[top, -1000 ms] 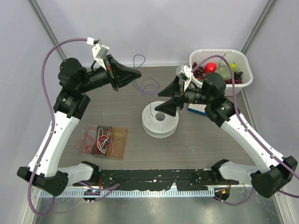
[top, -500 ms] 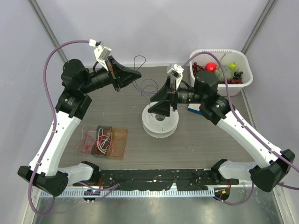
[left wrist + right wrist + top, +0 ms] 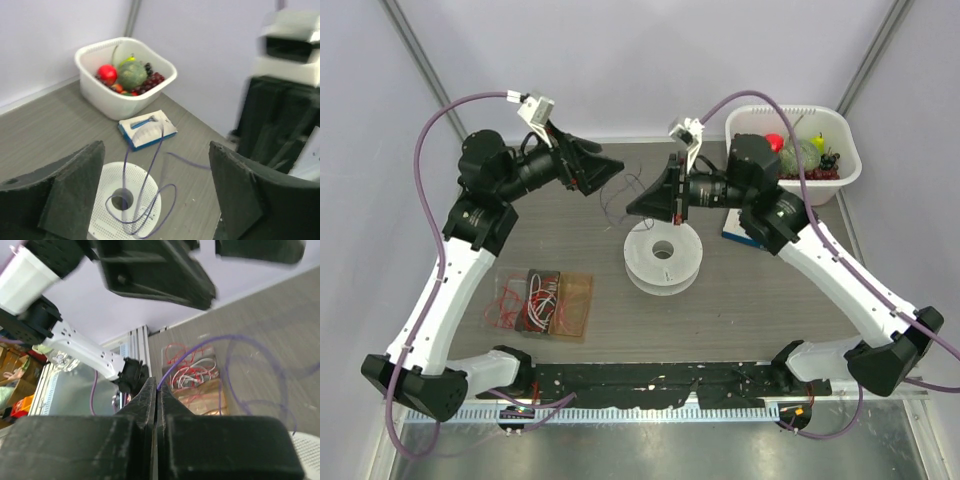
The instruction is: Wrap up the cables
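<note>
The cable [image 3: 620,192] is a thin dark purple wire that loops loosely in the air above the round white perforated spool [image 3: 663,257]. My right gripper [image 3: 630,207] is up-left of the spool. In the right wrist view, the right gripper [image 3: 158,383] is shut on the cable [image 3: 178,363], which curves away from the tips. My left gripper [image 3: 612,170] hangs just beyond it, jaws wide apart. Through the left gripper [image 3: 156,147] I see cable [image 3: 150,169] loops over the spool [image 3: 115,180], touching neither finger.
A white basket [image 3: 845,165] of fruit stands at the back right, with a blue and white box [image 3: 738,235] near it. A clear bag of red and white wires [image 3: 540,303] lies front left. A black strip [image 3: 650,380] runs along the near edge.
My left gripper has opened and let the cable go. My right gripper has moved left and up from the spool and shut on the cable.
</note>
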Robot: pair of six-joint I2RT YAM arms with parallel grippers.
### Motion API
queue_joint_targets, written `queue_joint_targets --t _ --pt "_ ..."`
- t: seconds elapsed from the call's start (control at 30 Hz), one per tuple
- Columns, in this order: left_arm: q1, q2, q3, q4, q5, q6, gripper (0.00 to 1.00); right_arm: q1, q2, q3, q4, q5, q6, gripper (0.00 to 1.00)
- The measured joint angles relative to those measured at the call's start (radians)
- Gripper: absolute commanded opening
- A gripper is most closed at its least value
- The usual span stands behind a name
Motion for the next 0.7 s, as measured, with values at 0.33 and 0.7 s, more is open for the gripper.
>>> queue_joint_targets --t 0.33,0.7 --pt "0.248 0.018 -0.169 0.085 0.086 -0.217 1.00 -0.075 -0.002 0.324 -0.011 0.063 -0.032 0.01" --pt "0.208 -0.016 -0.190 0.147 0.253 -0.083 0.84 -0.090 0.013 0.506 0.019 0.098 -0.121 0.01"
